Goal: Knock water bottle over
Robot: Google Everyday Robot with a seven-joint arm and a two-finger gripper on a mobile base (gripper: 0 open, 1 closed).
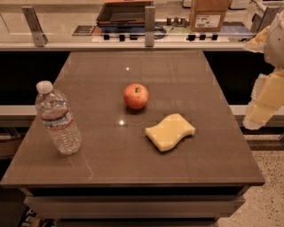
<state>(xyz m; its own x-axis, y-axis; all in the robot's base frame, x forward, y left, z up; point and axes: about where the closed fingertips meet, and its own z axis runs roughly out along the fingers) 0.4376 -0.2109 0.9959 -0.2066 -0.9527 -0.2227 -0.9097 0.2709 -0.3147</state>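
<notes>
The water bottle (57,119) is clear ribbed plastic with a white cap and a pale label band. It stands upright near the left edge of the brown table (186,75). My gripper (266,99), padded in pale yellow, hangs at the far right edge of the view. It is off the table's right side and far from the bottle, touching nothing.
A red apple (136,96) sits at the table's middle. A yellow wavy sponge (170,131) lies to its front right. Behind the table runs a counter with metal brackets, a dark tray (124,13) and a cardboard box (208,15). Speckled floor shows at the lower right.
</notes>
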